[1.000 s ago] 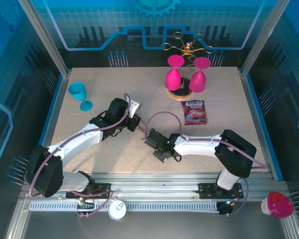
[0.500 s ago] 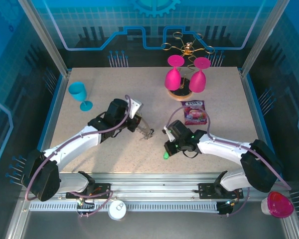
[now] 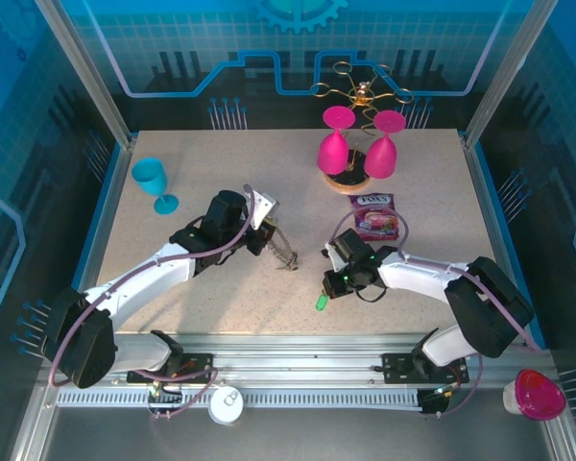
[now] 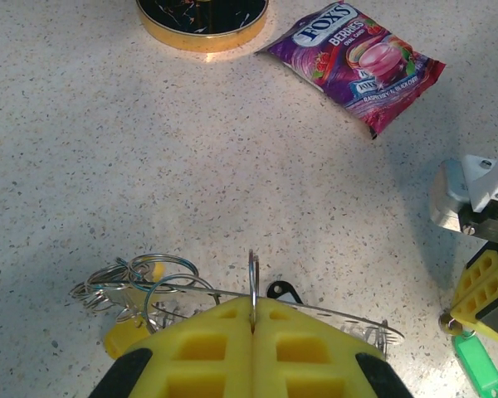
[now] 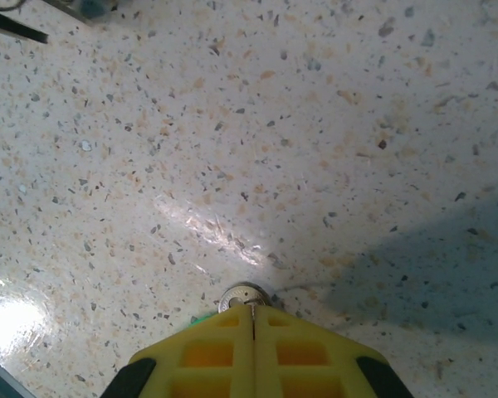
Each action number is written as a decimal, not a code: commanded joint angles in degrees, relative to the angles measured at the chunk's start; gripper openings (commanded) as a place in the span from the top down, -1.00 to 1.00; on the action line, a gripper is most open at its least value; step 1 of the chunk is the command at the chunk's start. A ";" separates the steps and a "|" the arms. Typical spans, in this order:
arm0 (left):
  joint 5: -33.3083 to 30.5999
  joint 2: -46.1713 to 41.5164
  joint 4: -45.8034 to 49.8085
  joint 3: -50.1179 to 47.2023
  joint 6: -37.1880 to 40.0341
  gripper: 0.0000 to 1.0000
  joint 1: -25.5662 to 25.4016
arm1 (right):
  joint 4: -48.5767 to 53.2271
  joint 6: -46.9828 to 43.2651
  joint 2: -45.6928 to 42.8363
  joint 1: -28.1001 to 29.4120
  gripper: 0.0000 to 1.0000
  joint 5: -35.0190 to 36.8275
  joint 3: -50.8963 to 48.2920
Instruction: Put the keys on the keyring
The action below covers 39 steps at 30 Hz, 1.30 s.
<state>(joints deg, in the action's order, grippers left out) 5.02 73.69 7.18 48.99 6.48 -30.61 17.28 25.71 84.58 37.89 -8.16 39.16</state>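
Observation:
My left gripper (image 3: 274, 240) is shut on a small silvery link (image 4: 252, 280) of the keyring (image 4: 332, 313), which hangs well above the table just past the yellow fingers (image 4: 201, 348). Loose silver links (image 4: 137, 278), a yellow key head (image 4: 124, 336) and a black key head (image 4: 282, 291) hang from the ring. The keyring (image 3: 286, 257) sits mid-table in the top view. My right gripper (image 3: 329, 285) is shut on a green key (image 3: 322, 303); its silvery round end (image 5: 244, 297) pokes out between the fingers (image 5: 212, 352). The green key (image 4: 480, 365) hangs under that gripper (image 4: 481, 286) in the left wrist view.
A purple candy bag (image 3: 375, 216) lies behind the right gripper. Two pink wine glasses (image 3: 334, 149) hang upside down on a gold wire stand (image 3: 362, 96) with a gold-rimmed base (image 4: 203, 12). A blue goblet (image 3: 153, 181) stands at the far left.
The right gripper pulled away to the right from the left gripper, carrying the green key, and its elbow swung outward. The left gripper and keyring edged slightly right.

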 commanded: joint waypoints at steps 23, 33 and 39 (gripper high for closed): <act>1.37 -1.52 -2.70 -1.44 1.77 1.00 -0.33 | 1.45 0.74 2.80 -0.80 0.87 -4.80 1.81; 2.87 -2.99 -2.84 -1.78 4.49 1.00 -0.33 | -4.14 -4.93 -9.67 -0.98 1.00 -5.62 -1.23; 7.97 -4.50 -6.07 -3.70 9.83 1.00 -1.19 | -15.61 -13.75 -21.70 -0.88 1.00 -4.50 -7.24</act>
<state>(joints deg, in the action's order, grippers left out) 8.19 71.24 5.56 46.17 12.10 -30.94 8.69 18.00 66.13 37.67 -12.56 34.09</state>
